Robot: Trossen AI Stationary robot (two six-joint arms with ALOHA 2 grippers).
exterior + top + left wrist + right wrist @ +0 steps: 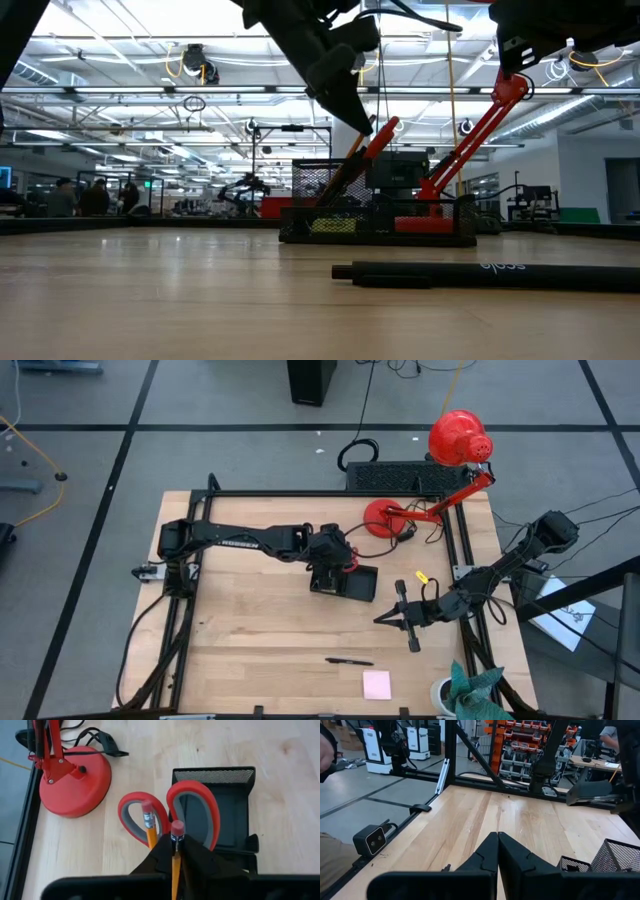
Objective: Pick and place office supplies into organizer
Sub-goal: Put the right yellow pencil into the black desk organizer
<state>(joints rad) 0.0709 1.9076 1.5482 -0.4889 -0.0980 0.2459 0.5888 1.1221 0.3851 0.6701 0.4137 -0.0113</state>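
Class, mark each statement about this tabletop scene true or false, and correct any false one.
1. The left gripper is shut on an orange pencil. True.
2. The thin black pen lies inside the black mesh organizer. False: it lies on the wooden table, apart from the organizer.
3. The pale pink sticky-note pad sits on the table near its front edge. True.
4. The right gripper holds the red-handled scissors. False: it is shut and empty; the scissors stand in the organizer.
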